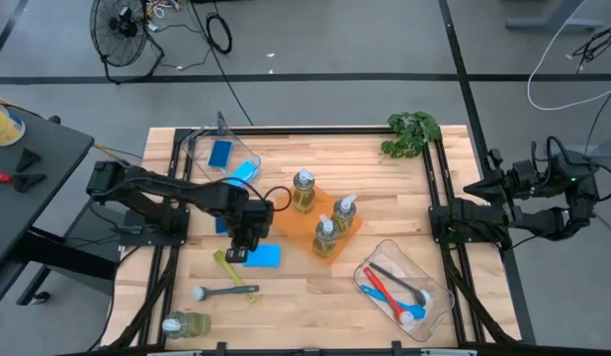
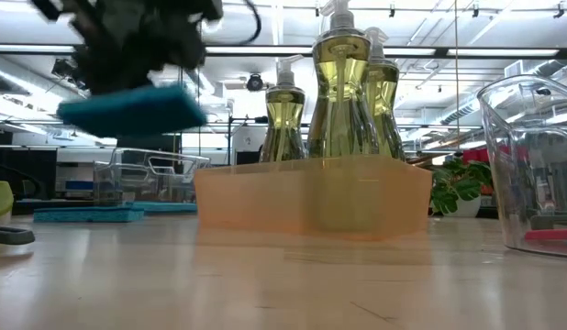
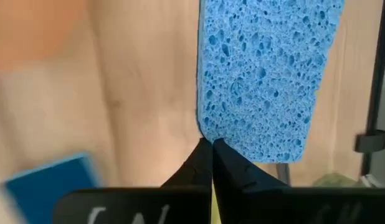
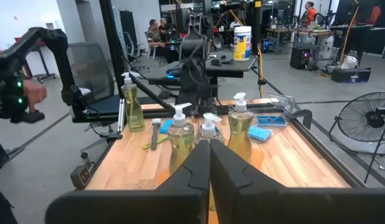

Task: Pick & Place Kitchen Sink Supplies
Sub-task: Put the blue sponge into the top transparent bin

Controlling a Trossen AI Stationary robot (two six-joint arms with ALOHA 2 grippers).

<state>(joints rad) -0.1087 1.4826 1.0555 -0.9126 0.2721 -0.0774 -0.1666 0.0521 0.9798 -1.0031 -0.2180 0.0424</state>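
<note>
My left gripper (image 1: pixel 249 237) is shut on a blue sponge (image 1: pixel 263 255), which the low view shows lifted above the table (image 2: pixel 132 110). Three soap pump bottles (image 1: pixel 326 235) stand in an orange tray (image 1: pixel 310 229) at mid-table. A fourth bottle (image 1: pixel 182 324) stands upright at the near left corner. A yellow-green brush (image 1: pixel 229 267) and a grey brush (image 1: pixel 226 292) lie flat on the wood. Another blue sponge (image 3: pixel 49 180) lies on the table. My right gripper (image 4: pixel 210 152) is shut and holds nothing, parked by the table's right edge. My left gripper pinches the sponge at a corner of one short end (image 3: pixel 227 134) between its two fingers. The fingers come steeply from above. The sponge reaches forward from the fingertips, near level and clear of the table (image 2: pixel 132 110).
A clear bin (image 1: pixel 202 148) at the far left holds two blue sponges (image 1: pixel 219 153). Another clear bin (image 1: pixel 439 297) at the near right holds a red brush (image 1: pixel 380 287) and a blue one. A green plant (image 1: pixel 412 133) sits at the far right corner.
</note>
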